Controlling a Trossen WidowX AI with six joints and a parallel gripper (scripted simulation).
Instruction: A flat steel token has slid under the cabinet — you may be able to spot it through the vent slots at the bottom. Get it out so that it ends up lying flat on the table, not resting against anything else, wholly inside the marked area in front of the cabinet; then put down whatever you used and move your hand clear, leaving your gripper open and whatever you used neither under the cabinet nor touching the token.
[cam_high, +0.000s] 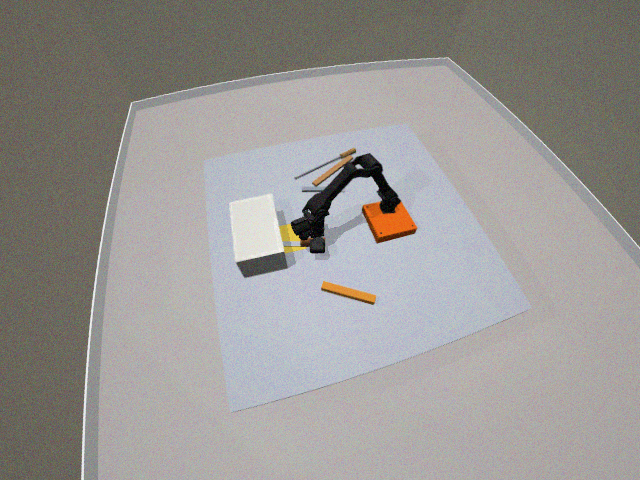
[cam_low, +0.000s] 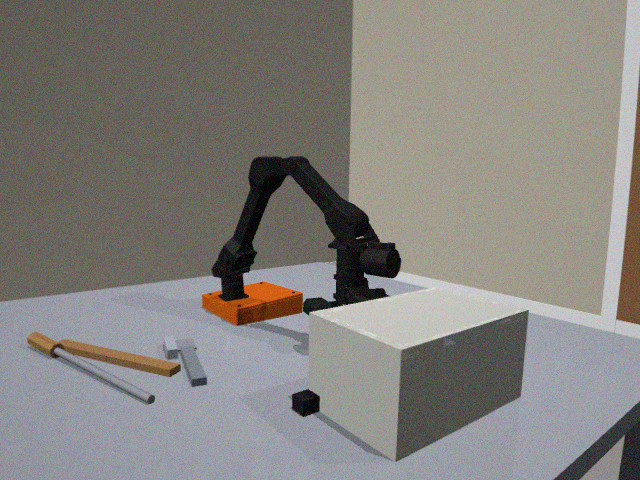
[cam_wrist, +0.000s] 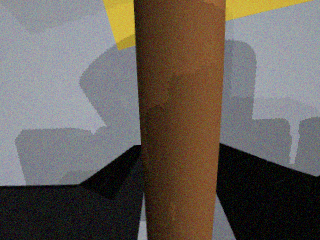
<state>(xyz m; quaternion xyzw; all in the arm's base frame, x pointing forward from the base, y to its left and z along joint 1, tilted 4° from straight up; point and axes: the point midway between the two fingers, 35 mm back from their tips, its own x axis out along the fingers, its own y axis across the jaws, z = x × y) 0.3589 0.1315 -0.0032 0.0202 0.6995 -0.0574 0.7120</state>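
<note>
The white cabinet (cam_high: 255, 227) (cam_low: 356, 372) stands on the mat. The yellow marked area (cam_high: 287, 232) (cam_wrist: 118, 22) lies in front of it, partly hidden by my arm and the tool. My gripper (cam_high: 310, 241) (cam_low: 345, 302) (cam_wrist: 175, 152) is shut on the brown handle (cam_high: 305, 242) (cam_wrist: 180, 75) of a thin-rod tool, low in front of the cabinet. The tool's grey rod (cam_high: 294, 245) runs across the marked area to the cabinet's front edge; its far end is hidden. The steel token is not visible in any view, nor are the vent slots.
A wood-handled grey rod (cam_high: 320, 167) (cam_low: 103, 374), a wooden bar (cam_high: 330, 172) (cam_low: 121, 357) and a grey angled piece (cam_high: 310, 189) (cam_low: 192, 365) lie to one side. An orange bar (cam_high: 348, 292) lies on the other. A black cube (cam_low: 305, 403) is near the cabinet.
</note>
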